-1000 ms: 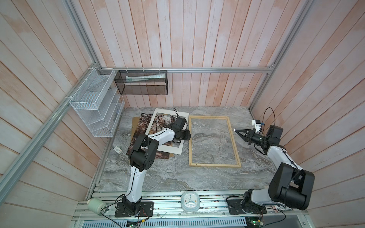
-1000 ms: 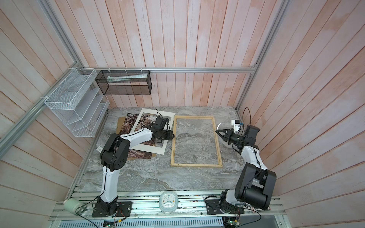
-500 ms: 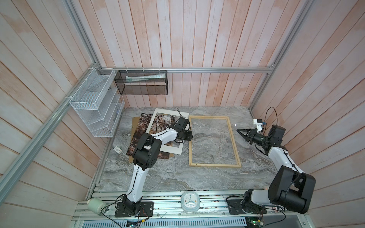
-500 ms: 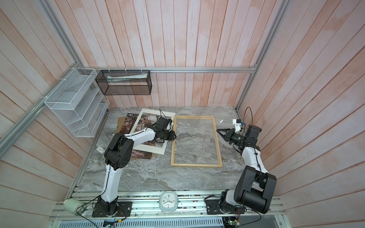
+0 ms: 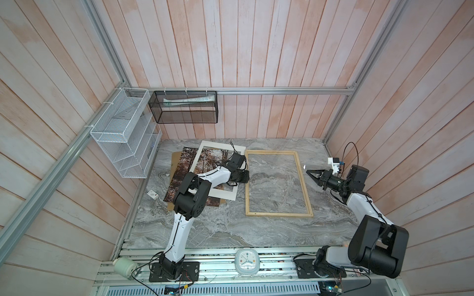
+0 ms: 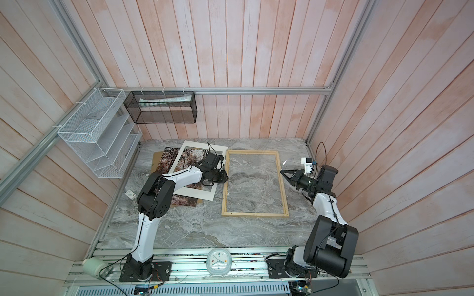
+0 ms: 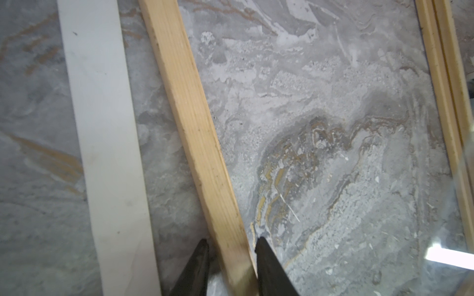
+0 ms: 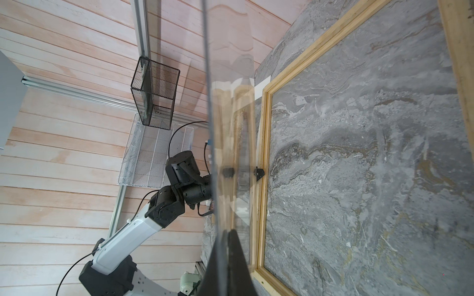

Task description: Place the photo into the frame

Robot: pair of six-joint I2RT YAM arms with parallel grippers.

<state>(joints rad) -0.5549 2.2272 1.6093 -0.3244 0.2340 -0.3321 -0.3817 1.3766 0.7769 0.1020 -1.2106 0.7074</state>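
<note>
1. Far left: the autumn-forest paper photo (image 5: 183,169) lies on the brown backing board (image 5: 175,159), half under the white window mat (image 5: 223,144). It's not framed yet!
2. The left gripper (image 7: 230,243) straddles the left rail of the pale wooden rectangular frame (image 5: 279,214), jaws apart with a sliver of gap. Only its wrist view shows that.
3. The frame lies flat mid-table, empty, with marble showing through.
4. On the right, the right gripper (image 5: 307,171) is clamped on a clear transparent pane (image 8: 228,115). That's plain in its wrist view but a mere glint from above.
</note>
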